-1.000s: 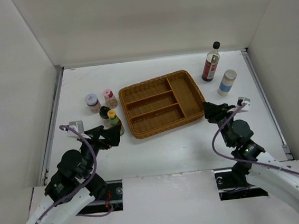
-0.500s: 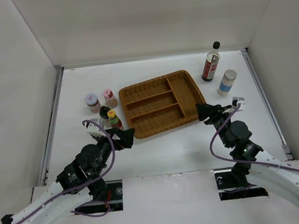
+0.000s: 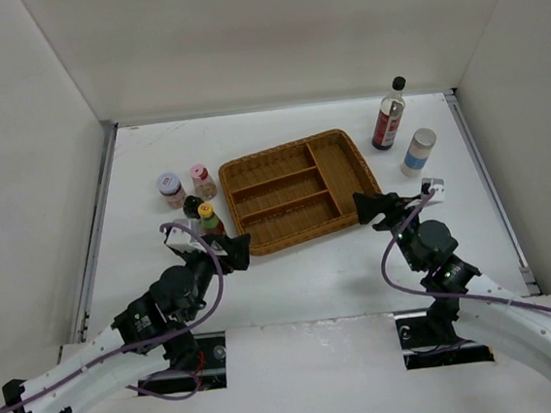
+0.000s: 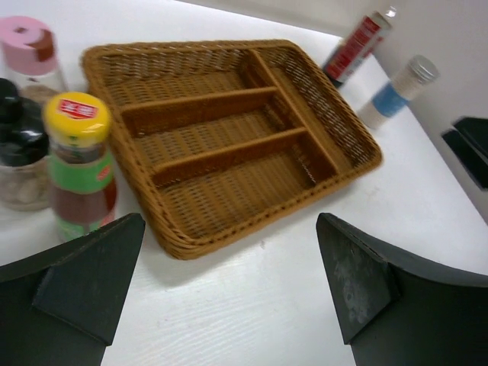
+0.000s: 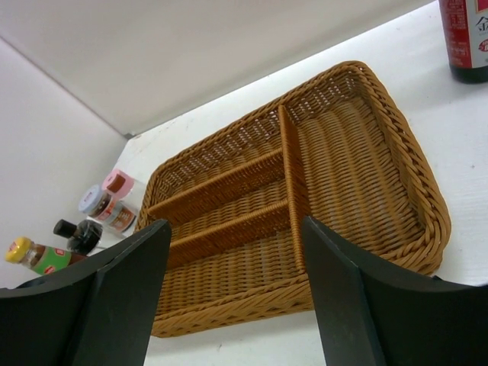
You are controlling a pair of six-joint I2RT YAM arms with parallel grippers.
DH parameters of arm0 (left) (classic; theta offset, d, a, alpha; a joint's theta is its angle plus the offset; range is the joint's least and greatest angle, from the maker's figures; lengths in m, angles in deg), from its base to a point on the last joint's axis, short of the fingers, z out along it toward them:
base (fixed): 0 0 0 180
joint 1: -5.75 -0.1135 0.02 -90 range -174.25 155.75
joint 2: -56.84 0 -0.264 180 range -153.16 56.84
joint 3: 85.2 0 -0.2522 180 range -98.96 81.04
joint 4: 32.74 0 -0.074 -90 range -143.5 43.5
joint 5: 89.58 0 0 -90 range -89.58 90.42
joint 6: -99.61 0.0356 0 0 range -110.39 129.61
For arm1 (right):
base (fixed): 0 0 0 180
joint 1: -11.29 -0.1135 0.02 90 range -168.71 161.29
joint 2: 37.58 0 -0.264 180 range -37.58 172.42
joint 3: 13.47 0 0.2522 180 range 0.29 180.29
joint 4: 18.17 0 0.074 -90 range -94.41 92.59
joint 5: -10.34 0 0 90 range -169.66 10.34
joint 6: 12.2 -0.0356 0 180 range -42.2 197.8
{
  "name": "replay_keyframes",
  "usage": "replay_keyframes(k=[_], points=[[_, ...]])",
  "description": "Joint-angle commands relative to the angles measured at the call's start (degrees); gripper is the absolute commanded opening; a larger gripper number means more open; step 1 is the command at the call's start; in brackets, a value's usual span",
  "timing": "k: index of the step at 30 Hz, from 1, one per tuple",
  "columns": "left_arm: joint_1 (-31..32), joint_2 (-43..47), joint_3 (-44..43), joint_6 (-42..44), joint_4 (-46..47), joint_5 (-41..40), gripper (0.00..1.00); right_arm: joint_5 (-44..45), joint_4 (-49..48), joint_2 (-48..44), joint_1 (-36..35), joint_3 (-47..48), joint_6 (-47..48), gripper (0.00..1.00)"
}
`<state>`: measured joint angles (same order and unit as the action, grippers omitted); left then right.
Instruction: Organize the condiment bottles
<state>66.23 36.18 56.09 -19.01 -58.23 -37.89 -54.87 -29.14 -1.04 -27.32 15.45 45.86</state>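
While the left gripper (image 4: 229,255) and right gripper (image 5: 235,229) are both hovering spread and empty, centre the left one on the yellow-capped bottle (image 4: 78,164), which is possibly touching the black-capped bottle (image 4: 21,145) at its left.

Right wrist view: the tall dark red-labelled bottle (image 5: 465,38), near the table's far right corner, is cut off by the picture's top right corner, neck and cap unseen; the yellow-capped bottle (image 5: 32,255) is partly hidden behind the jaws of the right gripper (image 5: 232,229). Left wrist view: a small black-capped bottle (image 4: 17,156) is cut by the left edge and hides the base of the pink-lidded jar (image 4: 30,49); the white shaker (image 4: 396,91) is blurred.
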Motion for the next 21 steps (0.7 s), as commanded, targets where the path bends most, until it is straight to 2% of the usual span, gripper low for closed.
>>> replay_keyframes(k=[1,5,10,12,17,21], points=[[-2.17,-1.47,-2.73,1.46,0.66,-7.57,1.00,-0.80,-3.13,0.29,0.34,0.66,-0.05,0.79],[-5.16,-7.97,-6.68,2.08,-1.55,-7.14,1.00,-0.89,-3.31,1.87,0.34,1.01,-0.05,0.86],[-9.37,-15.53,-9.67,3.48,-0.14,-5.03,0.92,-0.98,-3.39,4.24,0.07,1.72,0.13,0.90],[-11.05,-16.25,-10.21,3.22,-1.01,-5.02,0.87,-0.98,-3.31,4.42,0.07,1.81,0.13,0.91],[-15.79,-14.93,-9.33,2.17,-0.58,-5.12,0.85,-1.15,-3.39,4.86,0.07,1.81,0.13,0.91],[-19.57,-18.00,-9.42,2.95,2.22,-2.58,0.83,-2.38,-3.39,6.27,0.16,2.33,-0.05,0.91]])
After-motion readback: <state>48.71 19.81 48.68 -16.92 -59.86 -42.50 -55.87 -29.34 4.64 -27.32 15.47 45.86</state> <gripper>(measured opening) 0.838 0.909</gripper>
